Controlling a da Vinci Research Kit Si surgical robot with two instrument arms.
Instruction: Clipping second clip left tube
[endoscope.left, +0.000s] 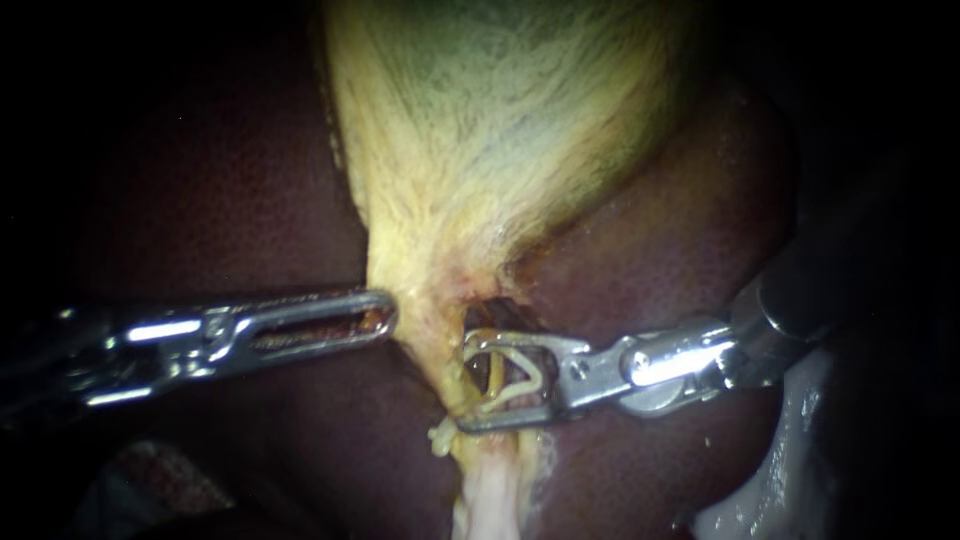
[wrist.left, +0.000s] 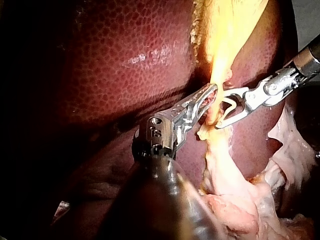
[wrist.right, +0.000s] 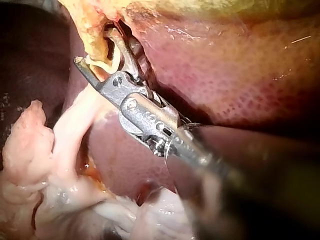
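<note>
The yellow-green gallbladder (endoscope.left: 500, 120) narrows to a neck (endoscope.left: 430, 330) in the middle of the endoscope view. My left instrument (endoscope.left: 385, 315) comes in from the left, and its slotted jaws lie close together on the edge of that neck (wrist.left: 220, 75). My right instrument (endoscope.left: 467, 385) enters from the right. Its jaws stand wide apart and carry a whitish V-shaped clip (endoscope.left: 520, 385). A thin yellow-brown tube (endoscope.left: 493, 372) runs down between the clip's arms. The right wrist view shows the same clip (wrist.right: 102, 65) at the tips of my right instrument (wrist.right: 95, 47).
Dark red liver (endoscope.left: 200, 200) lies on both sides of the gallbladder and under both shafts. Pale stringy tissue (endoscope.left: 490, 500) hangs below the clip site. Soft white fatty tissue (wrist.right: 30, 145) sits beside my right instrument.
</note>
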